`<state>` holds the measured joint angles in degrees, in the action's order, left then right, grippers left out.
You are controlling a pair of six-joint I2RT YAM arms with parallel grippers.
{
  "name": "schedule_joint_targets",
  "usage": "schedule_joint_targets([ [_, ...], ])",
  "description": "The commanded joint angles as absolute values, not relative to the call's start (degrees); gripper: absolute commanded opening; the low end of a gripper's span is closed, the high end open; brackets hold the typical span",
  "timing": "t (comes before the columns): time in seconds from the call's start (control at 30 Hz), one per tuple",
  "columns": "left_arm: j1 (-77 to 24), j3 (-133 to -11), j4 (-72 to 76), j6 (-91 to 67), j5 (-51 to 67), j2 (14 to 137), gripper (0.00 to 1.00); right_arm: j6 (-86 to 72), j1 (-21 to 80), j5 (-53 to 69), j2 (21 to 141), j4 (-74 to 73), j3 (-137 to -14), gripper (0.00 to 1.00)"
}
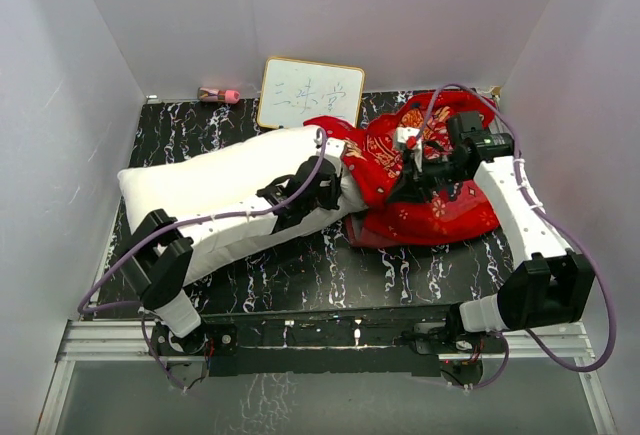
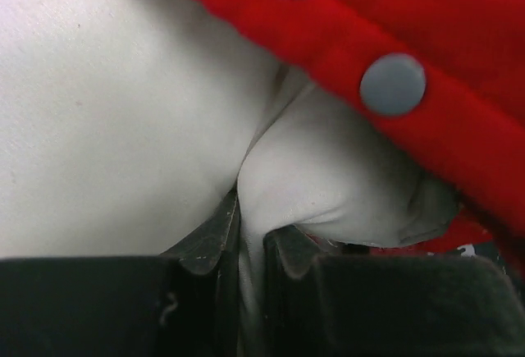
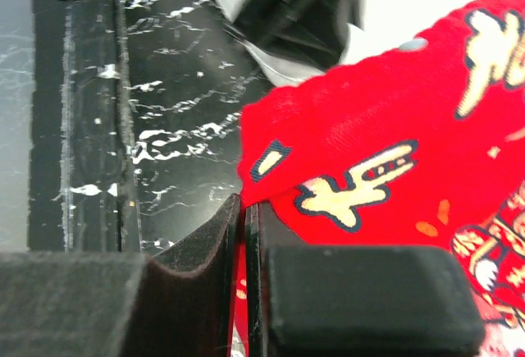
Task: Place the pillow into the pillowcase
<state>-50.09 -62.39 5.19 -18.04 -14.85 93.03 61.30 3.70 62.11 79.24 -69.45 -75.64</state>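
**Soft Pillow, Floppy Case**

The white pillow (image 1: 215, 200) lay left on the bench (image 1: 330, 275), its right end at the red pillowcase (image 1: 440, 210). The left claw (image 2: 250, 238) pinched a pillow corner. The right claw (image 3: 244, 217) pinched the pillowcase hem. Both looked soft and light, best held by edges.

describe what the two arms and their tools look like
Left arm and right arm are the same: white shells, black blocky joints, a lilac cable looping along each. Left tool and right tool have dark fingers with wedge tips.
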Motion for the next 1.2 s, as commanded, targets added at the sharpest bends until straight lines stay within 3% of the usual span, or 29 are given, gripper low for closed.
schedule_joint_targets([
  [0.0, -48.13, -67.37, 7.59, -23.82, -13.77, 95.75, 0.00, 54.79, 10.32, 66.34, 77.78, -69.36, -78.06, 0.08],
  [0.17, -48.23, -64.38, 16.31, -24.77, -1.92, 96.34, 0.00, 33.54, 11.95, 64.59, 78.20, -50.16, -78.50, 0.08],
  [0.37, -48.15, -56.31, 21.76, -25.81, 1.95, 90.14, 0.00, 25.66, 12.05, 68.53, 81.81, -44.26, -84.82, 0.08],
  [0.4, -48.16, -54.93, 22.73, -25.76, 2.59, 88.58, 0.05, 23.74, 12.12, 66.57, 81.83, -42.47, -83.86, 0.08],
  [0.6, -47.39, -49.28, 18.07, -26.50, 5.84, 76.13, 0.59, 24.73, 12.13, 49.64, 84.92, -44.20, -76.91, 0.09],
  [0.7, -46.55, -48.03, 8.76, -26.49, 7.04, 67.19, 0.75, 29.26, 12.11, 49.43, 86.71, -48.81, -75.25, 0.19],
  [0.9, -45.14, -52.96, -17.41, -22.37, 0.53, 56.18, 0.87, 33.83, 12.12, 51.74, 87.14, -52.60, -79.28, 0.46],
  [1.07, -41.35, -67.73, -38.63, -20.52, -7.79, 59.39, 0.95, 35.58, 12.04, 50.30, 88.00, -52.30, -88.27, 0.74],
  [1.17, -36.18, -77.57, -46.67, -20.26, -8.74, 66.25, 0.96, 30.05, 12.64, 49.25, 91.46, -49.30, -94.54, 0.79],
])
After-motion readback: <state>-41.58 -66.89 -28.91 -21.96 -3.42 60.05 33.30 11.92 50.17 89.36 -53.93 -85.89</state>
